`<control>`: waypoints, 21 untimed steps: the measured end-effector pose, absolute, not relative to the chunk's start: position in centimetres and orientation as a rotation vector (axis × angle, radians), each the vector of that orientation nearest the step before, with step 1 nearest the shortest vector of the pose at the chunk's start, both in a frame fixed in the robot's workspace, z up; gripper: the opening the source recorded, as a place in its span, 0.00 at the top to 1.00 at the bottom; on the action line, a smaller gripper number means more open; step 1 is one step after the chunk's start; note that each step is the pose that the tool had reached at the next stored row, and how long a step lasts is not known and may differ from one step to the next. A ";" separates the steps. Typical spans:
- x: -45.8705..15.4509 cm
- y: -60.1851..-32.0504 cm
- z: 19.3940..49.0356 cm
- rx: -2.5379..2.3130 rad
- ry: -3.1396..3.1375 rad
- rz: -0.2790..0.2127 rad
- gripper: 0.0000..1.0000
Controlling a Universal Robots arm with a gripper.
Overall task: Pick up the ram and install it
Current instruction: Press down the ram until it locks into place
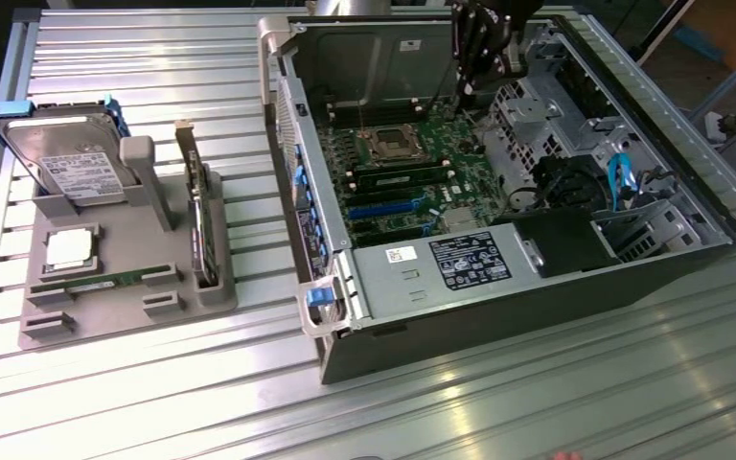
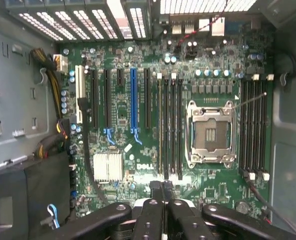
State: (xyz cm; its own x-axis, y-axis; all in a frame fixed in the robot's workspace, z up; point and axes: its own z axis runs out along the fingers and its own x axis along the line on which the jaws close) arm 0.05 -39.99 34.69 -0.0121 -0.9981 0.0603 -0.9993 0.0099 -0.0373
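Ribbed metal bench (image 1: pixel 535 402) in the foreground, carrying an open computer case (image 1: pixel 471 331) laid on its side. Toward the exterior view's left, well apart from the case, a grey tray (image 1: pixel 126 309) with the ram (image 1: pixel 106 281) lying flat in a slot near its front edge, untouched. Just behind it, a square silver processor chip (image 1: pixel 70 249); farther back, a hard drive (image 1: pixel 68 163) propped upright, and a dark expansion card (image 1: pixel 199 220) standing on edge along the tray's side.

Inside the case, past the labelled power supply (image 1: pixel 471 261), a green motherboard (image 1: pixel 406 168) with an empty processor socket (image 2: pixel 210 132) between two banks of long black memory slots. Standing in one slot beside the socket, a thin green-gold edge (image 2: pixel 160 125), seemingly a second stick already seated.

At the far end of the case, the tool (image 1: pixel 483 57) hanging over the board, black fingertips (image 2: pixel 156 192) pressed together with nothing visible between them, lined up with the end of that seated stick. Not touching it but well above.
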 end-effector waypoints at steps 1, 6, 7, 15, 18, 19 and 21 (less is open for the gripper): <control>0.2 -40.0 34.7 2.196 -2.220 0.108 0.89; 0.3 -40.0 34.7 2.196 -2.221 0.108 0.89; 0.3 -40.0 34.6 2.196 -2.221 0.108 0.89; 0.3 -40.0 33.1 2.196 -2.221 0.109 0.89; 0.3 -40.0 32.5 2.196 -2.221 0.109 0.89; 0.3 -40.0 32.2 2.196 -2.221 0.109 0.89; 0.3 -40.0 31.4 2.197 -2.221 0.109 0.89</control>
State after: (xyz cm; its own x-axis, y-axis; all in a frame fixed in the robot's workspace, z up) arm 0.31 -39.99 31.35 -0.0122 -0.9981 0.0604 -0.9992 0.0099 -0.0385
